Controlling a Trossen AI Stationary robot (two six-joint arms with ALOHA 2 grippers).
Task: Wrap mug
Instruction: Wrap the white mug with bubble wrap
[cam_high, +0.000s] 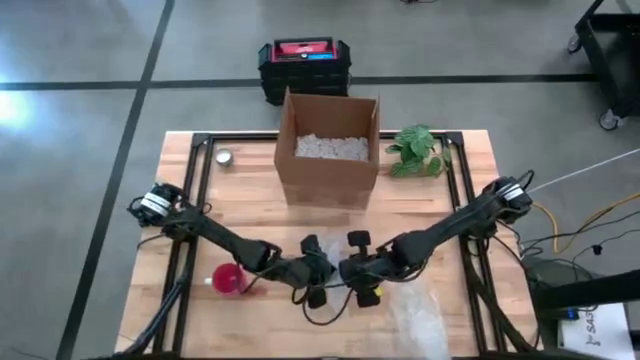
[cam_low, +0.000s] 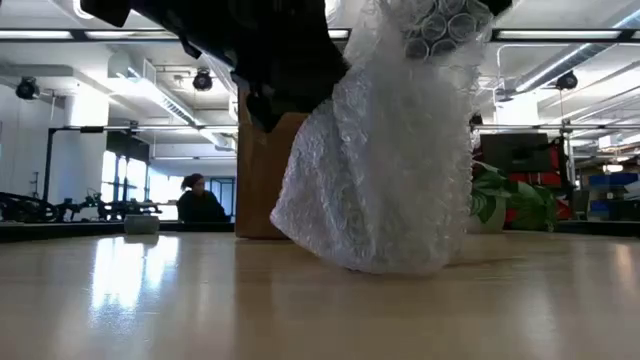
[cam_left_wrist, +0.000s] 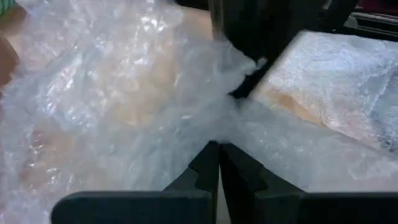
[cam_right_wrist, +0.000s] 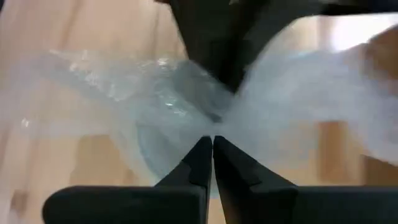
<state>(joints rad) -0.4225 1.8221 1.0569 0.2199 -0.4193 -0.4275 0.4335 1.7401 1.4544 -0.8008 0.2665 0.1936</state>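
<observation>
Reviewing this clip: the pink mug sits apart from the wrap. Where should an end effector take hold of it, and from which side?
Probably by the rim, from straight above. The pink mug appears to stand with its mouth up beside the left arm, so a wall is open to pinch. Both the left end effector and right end effector are shut on the bubble wrap.

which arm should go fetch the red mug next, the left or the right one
Probably left. The red mug sits beside the left arm, whose end effector pinches the bubble wrap like the right end effector.
</observation>
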